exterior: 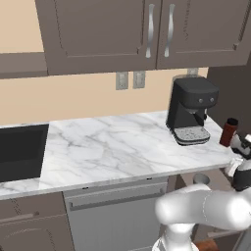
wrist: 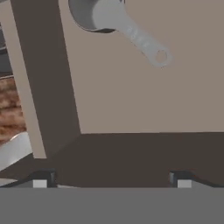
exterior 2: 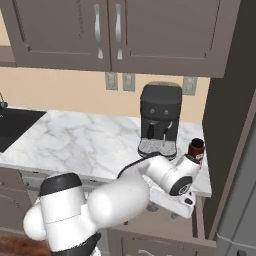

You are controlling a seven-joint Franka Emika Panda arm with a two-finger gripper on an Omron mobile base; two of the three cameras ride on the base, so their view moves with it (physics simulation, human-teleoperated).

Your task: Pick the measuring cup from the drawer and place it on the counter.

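Observation:
The measuring cup (wrist: pixel 94 15), a small grey cup with a long flat handle pointing down-right, lies on the floor of the open taupe drawer (wrist: pixel 131 100) at the top of the hand view. My gripper (wrist: pixel 111 180) hangs above the drawer, open, its fingertips (wrist: pixel 41 179) wide apart with nothing between them, and the cup is well ahead of them. In the left base view the cup (exterior: pixel 201 179) peeks out just under the edge of the white marble counter (exterior: pixel 108 147). In the right base view my gripper (exterior 2: pixel 188 201) points down below the counter (exterior 2: pixel 75 140) edge.
A black coffee machine (exterior: pixel 191 110) stands on the counter's right end, with a dark red bottle (exterior: pixel 228 132) beside it. A dark sink (exterior: pixel 19 149) is set in at the left. A grey front panel with a bar handle (exterior: pixel 117 206) sits under the counter. A tall dark cabinet (exterior 2: pixel 230 125) bounds the right.

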